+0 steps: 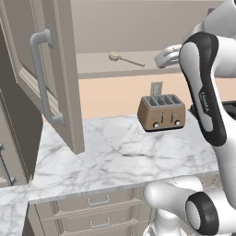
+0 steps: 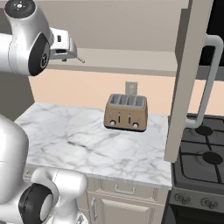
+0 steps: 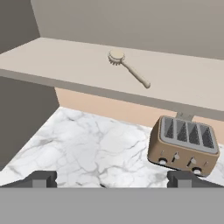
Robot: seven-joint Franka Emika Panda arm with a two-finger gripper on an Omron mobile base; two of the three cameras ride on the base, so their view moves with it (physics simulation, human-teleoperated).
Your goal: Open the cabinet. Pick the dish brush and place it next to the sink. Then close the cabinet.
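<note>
The cabinet stands open: its left door (image 1: 50, 78) and right door (image 2: 188, 83) are swung out over the counter. On its bare lower shelf (image 1: 97, 64) lies the dish brush (image 1: 124, 59) (image 3: 127, 70), round pale head to the left, handle to the right. My gripper (image 1: 162, 58) (image 2: 70, 50) hovers in front of the shelf, just right of the brush and apart from it. Its fingers (image 3: 41, 178) stand wide open with nothing between them. In the right base view the hand hides most of the brush; only the handle end (image 2: 81, 60) pokes out. The sink is out of view.
A brown four-slot toaster (image 1: 161, 113) (image 2: 126, 113) (image 3: 183, 140) sits at the back of the marble counter (image 1: 115, 152), below the shelf. A black stove (image 2: 201, 153) adjoins the counter on the right. Drawers (image 1: 99, 200) run below the counter's front edge.
</note>
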